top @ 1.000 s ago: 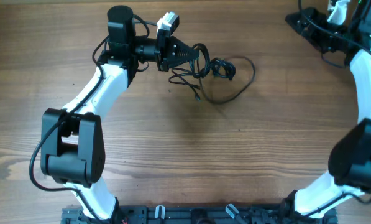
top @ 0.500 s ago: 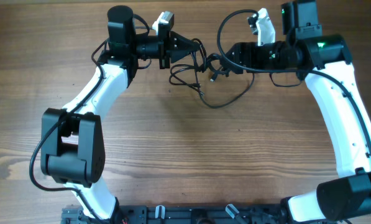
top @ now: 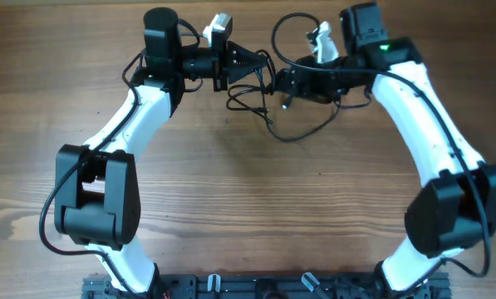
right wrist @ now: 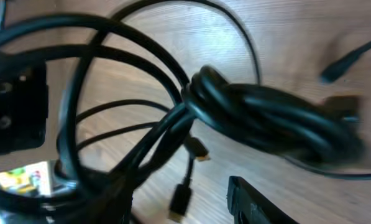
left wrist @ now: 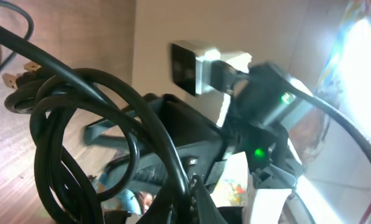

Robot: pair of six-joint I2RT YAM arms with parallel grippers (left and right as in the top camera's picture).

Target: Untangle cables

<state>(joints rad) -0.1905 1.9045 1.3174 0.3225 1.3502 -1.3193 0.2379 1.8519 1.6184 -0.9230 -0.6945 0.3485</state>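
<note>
Cables [top: 268, 98]: thin black cords, knotted into a tight clump w/ loose loops spilling off it. The clump sits btwn the two claws, right at the tips of the L claw [top: 262, 65] and up against the front of the R claw [top: 282, 83]. One long loop [top: 302, 137] runs out under the R claw and curves back below both, flat on the wood table [top: 231, 208].

R wrist cam: a fat coil [right wrist: 266, 118] of several strands sits just ahead of the R claw, and thinner strands fan off it to one side. Two small plug ends [right wrist: 197, 149] show in the gap btwn the fingers, one w/ a gold-ish tip.

L claw: fingers drawn together to a point, pinched on the cables. In its own cam the loops hang right in front, close and blurry, w/ more plug ends off to the side.

R claw: fingers about half open, nothing clamped. Strands cross over one finger (dark, hard to read); the other finger [right wrist: 260, 202] is bare, apart from the coil.
</note>
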